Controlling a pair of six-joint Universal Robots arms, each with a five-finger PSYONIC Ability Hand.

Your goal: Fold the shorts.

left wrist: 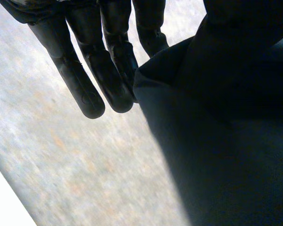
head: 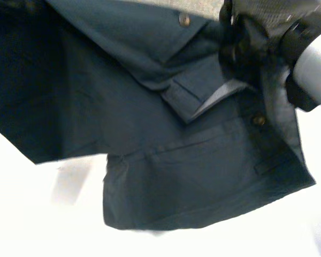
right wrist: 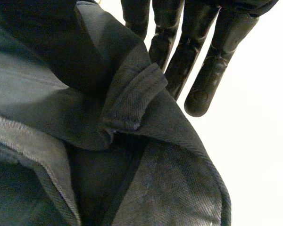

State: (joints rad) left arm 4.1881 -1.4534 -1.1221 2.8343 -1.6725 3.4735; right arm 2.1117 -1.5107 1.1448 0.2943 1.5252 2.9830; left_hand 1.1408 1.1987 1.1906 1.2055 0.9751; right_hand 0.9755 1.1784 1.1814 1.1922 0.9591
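- Holding dark blue shorts (head: 166, 160) up off the white worktop (head: 43, 225), cloth hanging close under the head camera.
- Pinching a cloth edge with left hand (left wrist: 99, 61) — fingers straight, side by side, cloth against the thumb.
- Pinching the waistband beside a belt loop (right wrist: 134, 94) with right hand (right wrist: 198, 61) — fingers straight, close together.
- Showing a brown button (head: 258, 120) on the cloth below the right arm.

Shorts (head: 150, 134) hang above the table (head: 43, 225).
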